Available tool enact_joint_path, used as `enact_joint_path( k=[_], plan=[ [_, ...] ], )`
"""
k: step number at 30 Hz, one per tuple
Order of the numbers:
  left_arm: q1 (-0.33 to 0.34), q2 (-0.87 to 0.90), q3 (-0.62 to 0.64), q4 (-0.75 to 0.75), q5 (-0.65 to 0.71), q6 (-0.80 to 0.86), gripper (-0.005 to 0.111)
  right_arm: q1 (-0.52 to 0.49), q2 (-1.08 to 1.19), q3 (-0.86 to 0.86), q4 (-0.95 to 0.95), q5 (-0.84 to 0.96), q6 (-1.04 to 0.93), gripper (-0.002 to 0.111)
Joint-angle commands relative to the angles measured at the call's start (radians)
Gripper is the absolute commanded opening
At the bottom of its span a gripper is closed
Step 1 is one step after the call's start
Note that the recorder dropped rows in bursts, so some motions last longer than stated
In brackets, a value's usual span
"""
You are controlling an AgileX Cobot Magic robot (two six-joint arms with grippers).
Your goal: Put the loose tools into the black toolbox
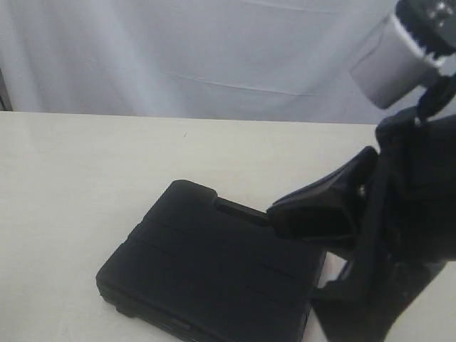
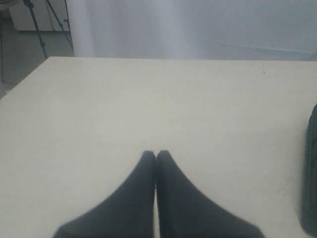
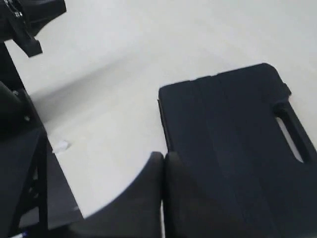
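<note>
The black toolbox (image 1: 206, 271) lies closed and flat on the pale table (image 1: 71, 178), its slot handle facing the far side. No loose tools show in any view. My right gripper (image 1: 274, 217) is shut with nothing in it and hovers over the toolbox's right part, away from the handle. In the right wrist view its tips (image 3: 164, 156) sit above a side edge of the toolbox (image 3: 233, 124). My left gripper (image 2: 155, 153) is shut and empty over bare table, with a sliver of the toolbox (image 2: 311, 173) off to one side. The exterior view does not show the left gripper.
The right arm's dark body (image 1: 406, 235) fills the exterior view's right side. A black arm base (image 3: 25, 163) stands on the table by a small white scrap (image 3: 60, 145). A white curtain (image 1: 178, 50) hangs behind the table. A tripod (image 2: 39, 25) stands beyond one corner.
</note>
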Motion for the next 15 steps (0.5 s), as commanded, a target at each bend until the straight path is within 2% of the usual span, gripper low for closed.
enact_joint_path(
  k=[1,11,15],
  plan=[
    [-0.005,-0.001,0.003,0.0,-0.005,-0.006,0.0,0.003,-0.005,0.036,0.008,-0.137,0.002,-0.001],
    [-0.005,-0.001,0.003,0.0,-0.005,-0.006,0.0,0.003,-0.005,0.034,-0.142,-0.218,0.004,-0.001],
    [-0.005,-0.001,0.003,0.0,-0.005,-0.006,0.0,-0.05,-0.01,0.037,-0.138,-0.226,0.004,-0.001]
  ],
)
